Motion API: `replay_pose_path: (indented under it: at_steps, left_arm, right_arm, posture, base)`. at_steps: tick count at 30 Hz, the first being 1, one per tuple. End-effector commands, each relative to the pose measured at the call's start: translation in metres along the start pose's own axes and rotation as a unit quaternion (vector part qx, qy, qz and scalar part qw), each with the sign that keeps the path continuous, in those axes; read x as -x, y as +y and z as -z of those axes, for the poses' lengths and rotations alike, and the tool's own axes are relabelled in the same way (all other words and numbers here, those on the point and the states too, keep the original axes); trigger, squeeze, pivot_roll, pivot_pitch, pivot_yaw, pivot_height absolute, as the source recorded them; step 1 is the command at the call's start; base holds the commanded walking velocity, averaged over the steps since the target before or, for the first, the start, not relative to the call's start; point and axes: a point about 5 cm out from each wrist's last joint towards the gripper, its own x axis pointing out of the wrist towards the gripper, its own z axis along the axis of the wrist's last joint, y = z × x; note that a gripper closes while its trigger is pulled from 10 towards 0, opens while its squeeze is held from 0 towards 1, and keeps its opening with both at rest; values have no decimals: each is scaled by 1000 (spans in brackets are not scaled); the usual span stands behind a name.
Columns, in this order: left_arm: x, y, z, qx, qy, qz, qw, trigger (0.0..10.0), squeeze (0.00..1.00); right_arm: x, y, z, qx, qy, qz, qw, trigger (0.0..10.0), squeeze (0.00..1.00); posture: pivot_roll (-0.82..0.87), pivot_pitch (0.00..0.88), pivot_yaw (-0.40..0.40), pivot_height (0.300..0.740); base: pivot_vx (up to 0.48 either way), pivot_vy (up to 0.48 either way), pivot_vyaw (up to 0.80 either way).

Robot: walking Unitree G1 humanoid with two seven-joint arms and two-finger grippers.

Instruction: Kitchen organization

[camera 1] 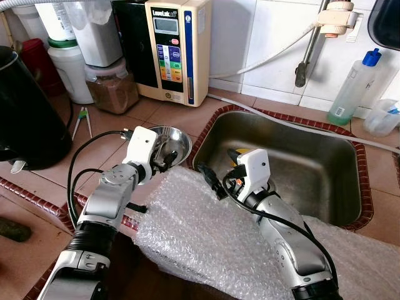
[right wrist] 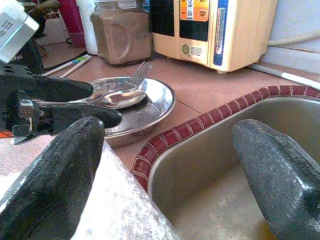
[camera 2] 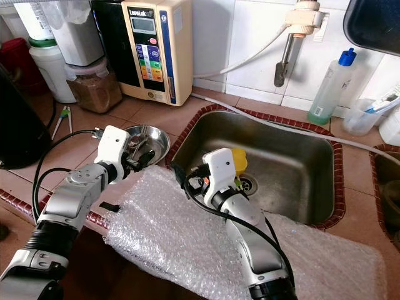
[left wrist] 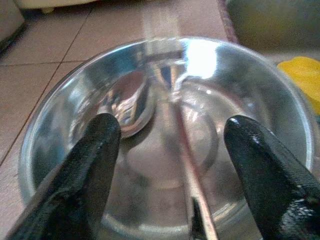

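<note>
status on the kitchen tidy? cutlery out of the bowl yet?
Not yet. Done: nothing visibly put away. In hand: the left claw is open at the steel bowl, its fingers either side of a utensil handle; spoon and fork lie inside. The right claw hovers open at the sink edge. Left: grasping, sorting.

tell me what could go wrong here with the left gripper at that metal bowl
1. The left gripper is open over the steel bowl, which sits close to the sink edge. A nudge could slide it into the sink.
2. The spoon and fork lie loose and overlapping in the bowl, so a pinch on one could flip the other out.
3. The bubble wrap lies against the bowl under the right arm and may drag along with it.
</note>
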Motion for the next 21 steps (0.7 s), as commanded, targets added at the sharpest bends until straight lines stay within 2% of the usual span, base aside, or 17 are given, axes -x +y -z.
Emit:
replay_pose_path:
  at_steps: [1,8,21]
  left_arm:
    - [0,3,5,9,23,3,1000,0,0]
    - [2,8,6,17,38,15,999,0,0]
    - [4,7,11,21,59,22,998,0,0]
  right_arm:
    - [1,1,-4,0,-5,-5,1000,10000,0]
    - [0,0,-6,5,-5,-9,1000,10000,0]
    - [0,2,-7,7,-3,-32,999,10000,0]
  posture:
    - [-62,0,60,740]
    - [-56,0,56,740]
    - [-54,0,55,740]
  base:
    - [0,0,0]
    - [0,0,0]
    - [0,0,0]
